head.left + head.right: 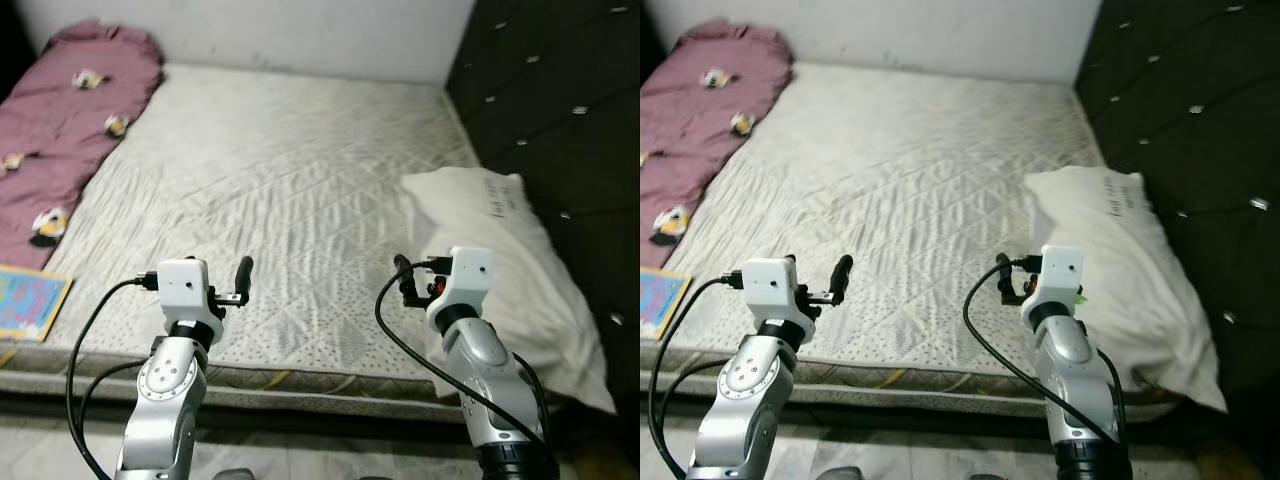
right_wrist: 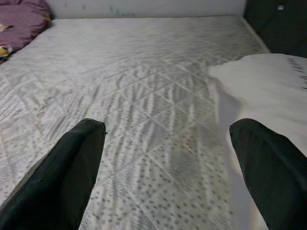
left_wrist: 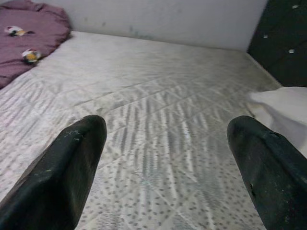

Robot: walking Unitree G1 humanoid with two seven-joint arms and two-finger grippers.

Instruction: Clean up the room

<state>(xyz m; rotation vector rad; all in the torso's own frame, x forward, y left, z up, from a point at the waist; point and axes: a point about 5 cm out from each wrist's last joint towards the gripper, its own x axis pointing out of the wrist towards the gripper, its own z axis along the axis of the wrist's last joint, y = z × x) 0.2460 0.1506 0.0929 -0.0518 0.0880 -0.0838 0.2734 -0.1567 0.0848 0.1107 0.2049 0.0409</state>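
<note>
Mattress (image 1: 270, 190) with a quilted, pale grey cover takes up most of the scene, its long axis running from the near edge away to the white wall (image 1: 300, 30) at the far end. Along its right side stands a dark tufted headboard (image 1: 560, 110). A maroon blanket (image 1: 60, 120) printed with small cartoon figures lies bunched in a long strip on the left of the mattress, its length running near to far, its far end up against the wall. A white pillow (image 1: 500, 270) lies on the right of the mattress, touching the headboard, its long axis running from the near right corner towards the far side, with dark lettering near its far end. A blue and yellow picture book (image 1: 30, 300) lies flat at the near left edge, just beside the near end of the blanket.

Both arms are raised over the near edge of the mattress. The left gripper (image 3: 168, 158) hovers above bare quilting, fingers spread wide and holding nothing. The right gripper (image 2: 168, 158) hovers just left of the pillow, fingers likewise spread wide and empty.
</note>
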